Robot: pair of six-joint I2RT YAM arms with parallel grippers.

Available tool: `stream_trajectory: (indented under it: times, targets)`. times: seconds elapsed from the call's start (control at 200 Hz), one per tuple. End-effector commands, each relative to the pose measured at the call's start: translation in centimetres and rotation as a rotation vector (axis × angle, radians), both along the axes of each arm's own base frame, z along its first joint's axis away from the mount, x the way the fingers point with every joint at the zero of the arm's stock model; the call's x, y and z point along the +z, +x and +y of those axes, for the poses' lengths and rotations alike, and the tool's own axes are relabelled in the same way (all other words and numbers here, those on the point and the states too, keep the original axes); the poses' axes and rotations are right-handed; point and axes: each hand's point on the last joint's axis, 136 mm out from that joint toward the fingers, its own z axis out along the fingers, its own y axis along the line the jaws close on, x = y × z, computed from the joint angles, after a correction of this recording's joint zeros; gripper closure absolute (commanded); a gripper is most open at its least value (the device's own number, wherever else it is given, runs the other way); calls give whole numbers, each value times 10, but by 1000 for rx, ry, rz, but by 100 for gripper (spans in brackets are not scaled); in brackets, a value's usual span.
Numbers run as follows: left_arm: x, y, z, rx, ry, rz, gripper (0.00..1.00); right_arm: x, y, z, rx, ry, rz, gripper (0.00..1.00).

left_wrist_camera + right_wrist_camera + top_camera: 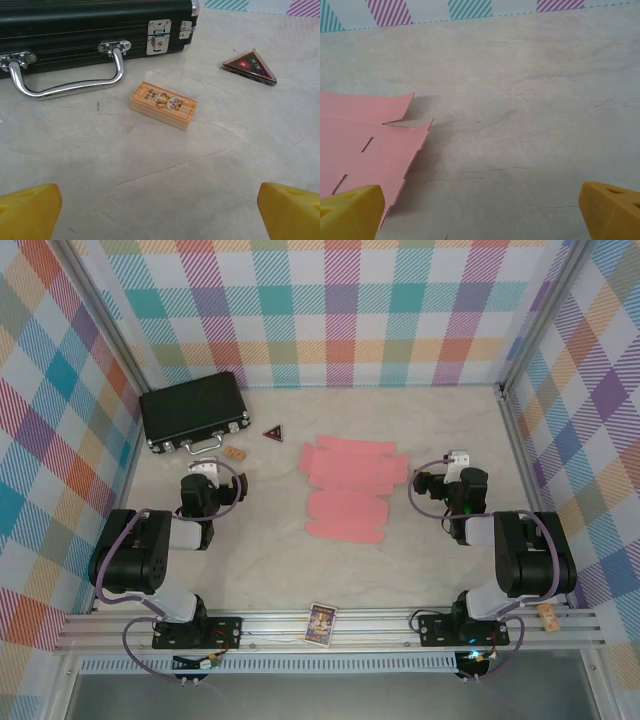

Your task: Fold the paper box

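paper box flat, panels stacked near-far, flaps out L/R, both jaws open

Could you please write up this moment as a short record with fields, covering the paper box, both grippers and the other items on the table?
paper box: unfolded pink sheet lying mid-table between the arms
left gripper: open, empty, facing the wooden block and the black case
right gripper: open, empty, at the sheet's right edge
other items: triangular badge right of the case; card on the near rail; cork by the right arm's base
task progress: no fold made yet
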Motion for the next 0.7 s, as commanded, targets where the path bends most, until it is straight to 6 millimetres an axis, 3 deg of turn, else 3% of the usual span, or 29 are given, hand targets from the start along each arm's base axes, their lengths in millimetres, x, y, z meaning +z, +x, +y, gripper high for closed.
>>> stream_trajectory:
  times: [0.0,0.695]
  targets:
    - [7,5,-4,-19,13,-22,0,5,4,4,19,-1,-16,1]
    - [7,6,-2,-2,12,-21,0,5,4,4,20,-1,-15,1]
